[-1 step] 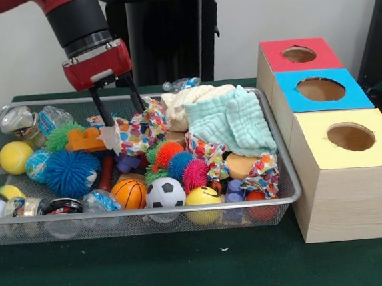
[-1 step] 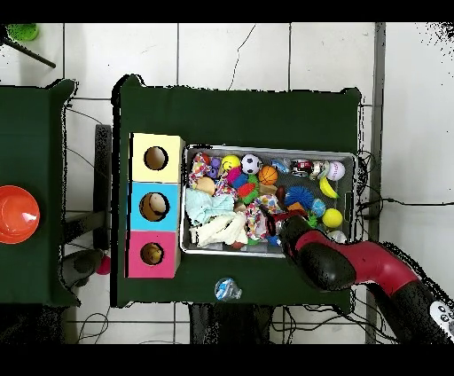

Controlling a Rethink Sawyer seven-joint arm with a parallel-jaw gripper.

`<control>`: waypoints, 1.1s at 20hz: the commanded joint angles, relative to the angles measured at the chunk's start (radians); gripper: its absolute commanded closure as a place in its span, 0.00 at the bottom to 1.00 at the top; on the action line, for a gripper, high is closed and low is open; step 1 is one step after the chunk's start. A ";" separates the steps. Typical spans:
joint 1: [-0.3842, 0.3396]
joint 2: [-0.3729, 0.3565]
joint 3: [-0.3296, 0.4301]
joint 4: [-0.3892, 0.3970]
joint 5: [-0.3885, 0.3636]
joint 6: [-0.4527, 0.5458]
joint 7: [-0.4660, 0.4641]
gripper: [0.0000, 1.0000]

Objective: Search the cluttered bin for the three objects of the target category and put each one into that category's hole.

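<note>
Now the gripper (image 1: 117,109) hangs low in a full wire bin (image 1: 282,148).
Its 2 thin black fingers (image 1: 101,107) are spread apart with nothing between them, tips down in spotted crumpled paper. Just outside one finger sits an orange block (image 1: 83,139); below the tips lie a basketball (image 1: 128,194) and a soccer ball (image 1: 165,193). A mint cloth (image 1: 233,122) covers whatever is under it. Well off to the side stand 3 boxes with holes: red (image 1: 299,54), blue (image 1: 321,89), yellow (image 1: 350,137). From above, something pale shows in the blue hole, too small to tell. The arm hides the gripper from above.
</note>
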 commanded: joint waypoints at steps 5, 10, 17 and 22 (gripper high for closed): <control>0.015 -0.003 0.012 -0.045 0.000 0.010 0.023 0.00; 0.024 -0.005 0.001 -0.044 0.001 -0.010 0.046 0.00; 0.067 -0.076 -0.031 -0.037 -0.001 0.000 0.066 0.00; 0.179 -0.244 -0.108 0.002 0.026 0.093 0.105 0.00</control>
